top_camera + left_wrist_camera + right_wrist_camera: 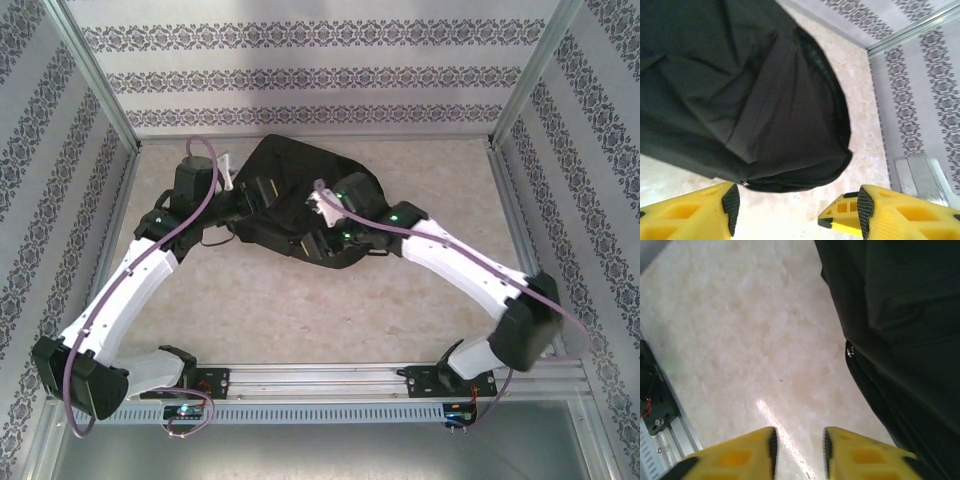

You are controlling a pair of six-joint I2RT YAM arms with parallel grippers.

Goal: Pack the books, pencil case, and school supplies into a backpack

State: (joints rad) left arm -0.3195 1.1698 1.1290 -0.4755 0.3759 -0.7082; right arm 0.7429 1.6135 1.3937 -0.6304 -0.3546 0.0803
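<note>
The black backpack (300,185) lies flat on the pale table, toward the back middle. Both arms reach in over it. In the left wrist view my left gripper (797,211) hangs open just off the backpack's (740,100) rounded zipped edge, with bare table between its yellow fingers (700,212). My right gripper (799,450) is open with a narrow gap over bare table and holds nothing. The backpack (900,330) lies to its right, and a small metal zip pull (850,351) shows on its edge. The books, pencil case and school supplies are out of view.
Patterned walls and aluminium posts (105,85) enclose the table (300,310) on three sides. A metal rail (330,378) with the arm bases runs along the near edge. A corner post (912,30) stands beyond the backpack.
</note>
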